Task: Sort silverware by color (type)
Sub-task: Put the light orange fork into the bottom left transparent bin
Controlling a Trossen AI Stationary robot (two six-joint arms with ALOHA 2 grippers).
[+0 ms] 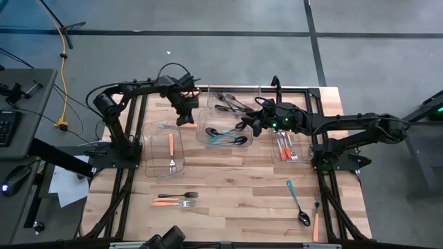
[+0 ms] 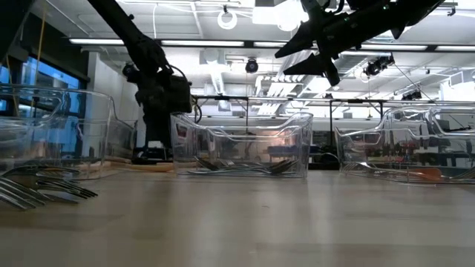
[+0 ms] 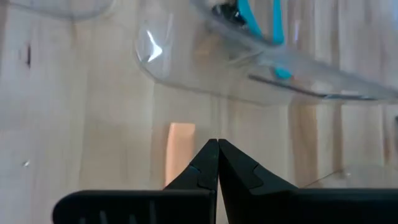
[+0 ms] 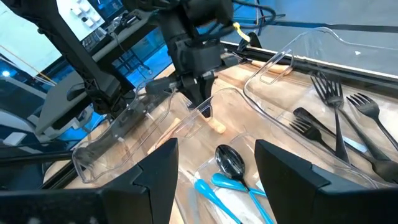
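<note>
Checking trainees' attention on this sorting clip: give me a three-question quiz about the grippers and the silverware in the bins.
1. True or false: the left gripper is open.
2. The spoons in the middle bin have handles that are: A orange, B teal, C black?
3. Fill in: the right gripper has its fingers standing ____.
Key: 1 false, it is shut; 2 B; 3 open.

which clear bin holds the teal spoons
The middle bin, just under the open right claw; the left bin holds one orange fork, the right bin orange pieces, the back bin black forks.
</note>
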